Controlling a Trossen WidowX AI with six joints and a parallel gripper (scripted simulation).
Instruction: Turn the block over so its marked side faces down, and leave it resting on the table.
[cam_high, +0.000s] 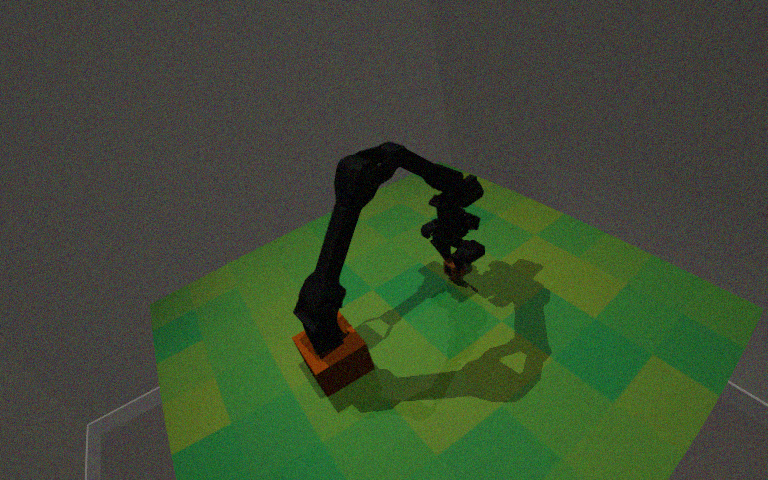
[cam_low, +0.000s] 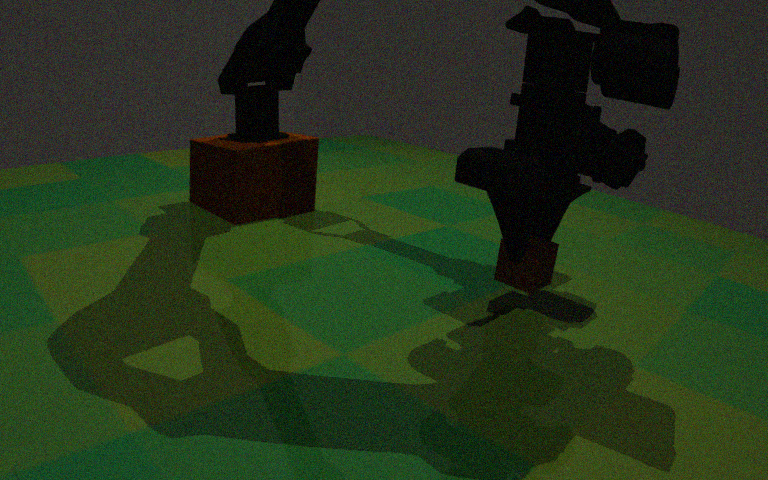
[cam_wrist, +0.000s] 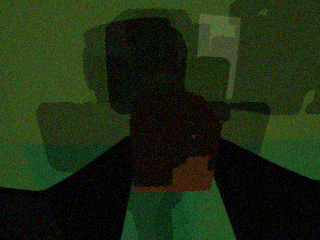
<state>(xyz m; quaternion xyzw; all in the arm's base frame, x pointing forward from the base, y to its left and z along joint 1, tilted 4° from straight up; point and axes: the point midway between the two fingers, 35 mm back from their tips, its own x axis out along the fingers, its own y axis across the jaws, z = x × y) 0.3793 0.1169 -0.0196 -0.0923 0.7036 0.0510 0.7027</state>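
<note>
A small reddish-brown block (cam_high: 451, 269) (cam_low: 535, 268) (cam_wrist: 195, 174) hangs a little above the checkered green table (cam_high: 487, 424) (cam_low: 339, 294). Its shadow lies detached beneath it in the exterior view. My black gripper (cam_high: 456, 270) (cam_low: 523, 253) (cam_wrist: 175, 142) points down and is shut on the block, with a finger on either side in the wrist view. The block's upper face is mostly in dark shadow, with an orange lit patch at its near edge. I cannot make out which side is marked. The fingers hide part of the block in the top and exterior views.
The arm stands on an orange base box (cam_high: 342, 370) (cam_low: 254, 181), well away from the block. Broad dark shadows of the arm and gripper fall across the table. The table's far edge lies beyond the gripper in the top view.
</note>
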